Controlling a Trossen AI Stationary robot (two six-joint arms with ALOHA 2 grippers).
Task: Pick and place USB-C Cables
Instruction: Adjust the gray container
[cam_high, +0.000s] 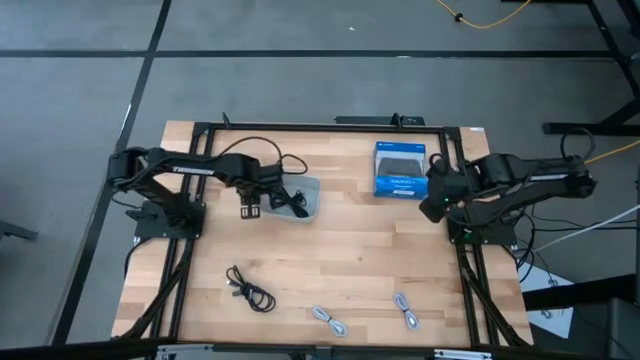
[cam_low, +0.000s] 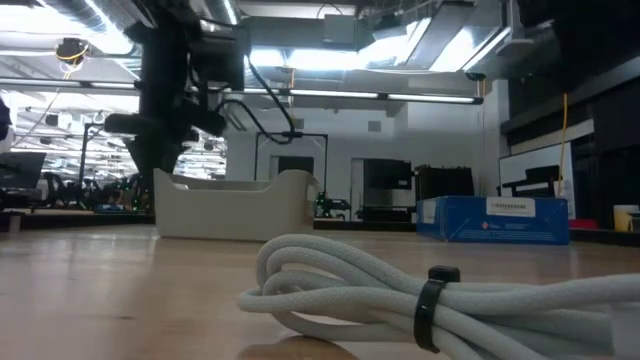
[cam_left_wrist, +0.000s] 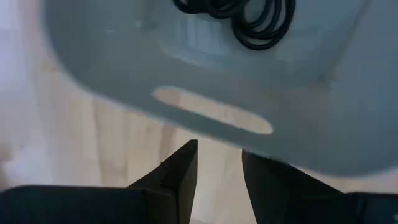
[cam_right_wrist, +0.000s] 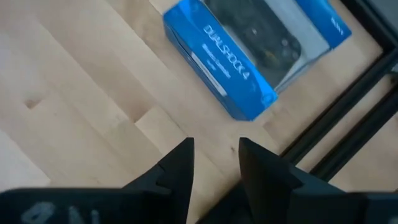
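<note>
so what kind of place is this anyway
Probably a robotics lab or workshop: a wooden table inside a black metal frame, exposed ceiling ducts and strip lights overhead, and more workbenches and equipment in the open room behind.

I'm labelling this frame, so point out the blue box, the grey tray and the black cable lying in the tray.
blue box (cam_high: 401, 168): high view, middle of its lid.
grey tray (cam_high: 312, 187): high view, bare corner by the rim.
black cable in the tray (cam_left_wrist: 249, 18): left wrist view, on its coiled loops.
</note>
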